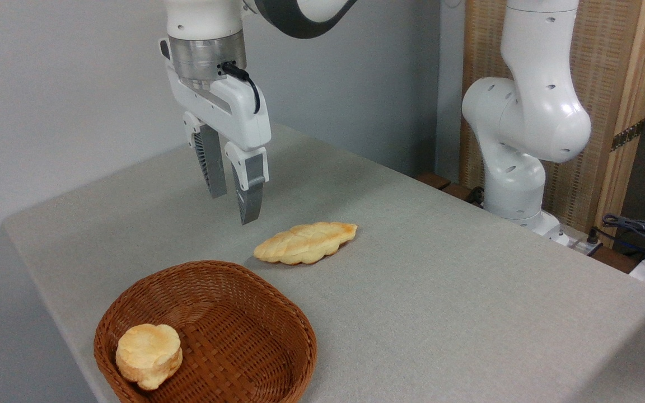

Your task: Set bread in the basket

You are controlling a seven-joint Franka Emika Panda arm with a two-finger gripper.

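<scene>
The basket (255, 336) sits at the near left of the table (440, 302), close to the front edge, its lower rim cut off by the bottom of the picture. It is shallow, brown and woven, with rounded corners. Inside it lies one thing only: a small, thick, round bun (149, 355), pale gold with a toasted top, resting against the left wall of the basket. The rest of the woven floor is bare.

The bread (304, 242) is outside the basket, lying flat on the table just beyond the basket's far rim and a little to the right. It is long and leaf-shaped, golden, with a criss-cross top, and its browned tip points right and away from the camera. It does not touch the basket.

The end effector (233, 204) hangs in the air above the table, behind the basket and to the left of the bread, touching neither. Its two grey fingers (248, 196) point down with a wide gap between them, and they hold nothing.

The white arm (524, 129) rises from its base at the far right edge of the table. Some cables (636, 229) lie at the right margin.
</scene>
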